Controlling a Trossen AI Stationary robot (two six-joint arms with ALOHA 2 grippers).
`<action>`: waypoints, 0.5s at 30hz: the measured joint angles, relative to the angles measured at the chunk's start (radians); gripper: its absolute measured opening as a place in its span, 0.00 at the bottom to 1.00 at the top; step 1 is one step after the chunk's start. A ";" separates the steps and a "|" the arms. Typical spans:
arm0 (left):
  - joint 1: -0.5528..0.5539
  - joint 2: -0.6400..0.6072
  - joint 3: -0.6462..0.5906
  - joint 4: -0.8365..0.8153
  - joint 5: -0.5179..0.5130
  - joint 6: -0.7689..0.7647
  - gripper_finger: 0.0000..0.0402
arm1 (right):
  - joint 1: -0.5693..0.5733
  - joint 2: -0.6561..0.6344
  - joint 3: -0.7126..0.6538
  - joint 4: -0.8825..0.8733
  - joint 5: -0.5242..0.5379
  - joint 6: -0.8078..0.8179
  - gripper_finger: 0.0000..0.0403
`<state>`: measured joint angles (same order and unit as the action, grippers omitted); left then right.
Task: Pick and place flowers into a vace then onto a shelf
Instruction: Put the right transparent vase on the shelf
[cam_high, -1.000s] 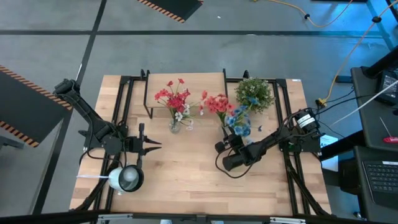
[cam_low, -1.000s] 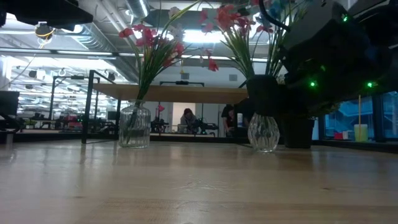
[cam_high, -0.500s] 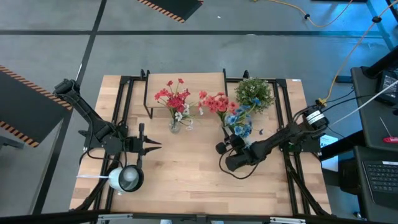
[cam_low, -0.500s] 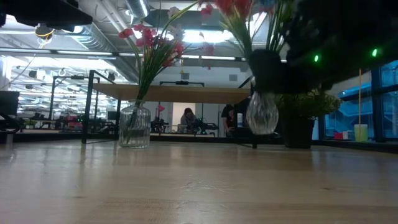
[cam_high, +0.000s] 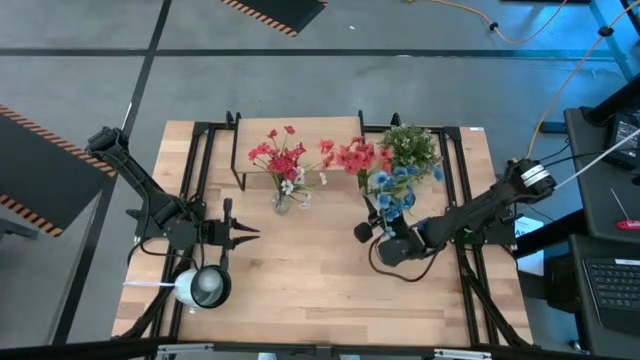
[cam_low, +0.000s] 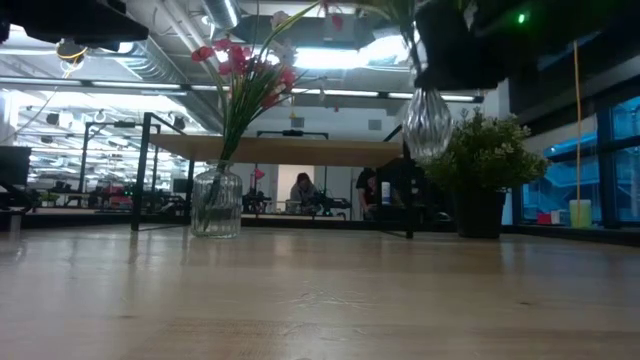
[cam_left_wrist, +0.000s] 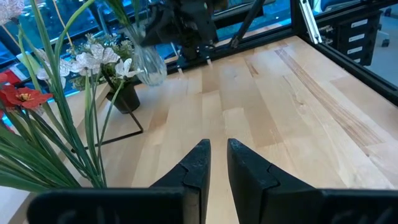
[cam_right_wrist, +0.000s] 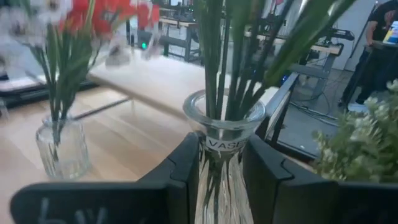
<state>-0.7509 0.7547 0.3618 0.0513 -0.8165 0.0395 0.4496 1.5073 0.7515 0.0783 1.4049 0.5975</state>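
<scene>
My right gripper (cam_high: 374, 231) is shut on a clear glass vase (cam_low: 428, 120) that holds red and blue flowers (cam_high: 385, 182), up in the air over the table's right half. A second glass vase (cam_high: 282, 200) with red and whitish flowers stands on its base on the table, in front of the shelf (cam_high: 300, 135); it also shows in the low view (cam_low: 217, 200). The shelf is a light-wood board on black legs (cam_low: 280, 150). My left gripper (cam_high: 250, 232) waits at the left, slightly open and empty (cam_left_wrist: 217, 158). My right gripper pinches the vase's narrow neck (cam_right_wrist: 224, 145), just below the rim, between its two fingers (cam_right_wrist: 186, 168), one on each side. The fingers lie about level and come from the table's near right. The vase hangs upright, lifted clear of the table, stems standing up.
A bushy green plant in a black pot (cam_high: 408, 150) stands at the far right, close behind the lifted vase (cam_low: 482, 185). A white round object (cam_high: 200, 288) sits at the near left. Black frame rails run along both table sides. People show in the room behind.
My right gripper has risen and gone a little toward the table's right edge with the vase. The vase, which stood on the table, is now lifted clear and still upright. The flowers have moved nearer the bushy plant.
</scene>
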 joint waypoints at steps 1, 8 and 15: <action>0.000 0.000 0.000 0.000 0.000 0.000 0.12 | 0.000 -0.019 0.000 0.000 0.000 -0.016 0.22; 0.000 0.000 0.000 0.000 0.000 0.000 0.12 | -0.011 -0.161 0.000 0.008 -0.065 -0.164 0.22; 0.000 0.000 0.000 0.000 0.000 -0.003 0.12 | -0.119 -0.253 0.000 0.083 -0.286 -0.407 0.22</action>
<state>-0.7509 0.7549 0.3618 0.0511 -0.8165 0.0360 0.3309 1.2548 0.7517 0.1616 1.1185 0.1908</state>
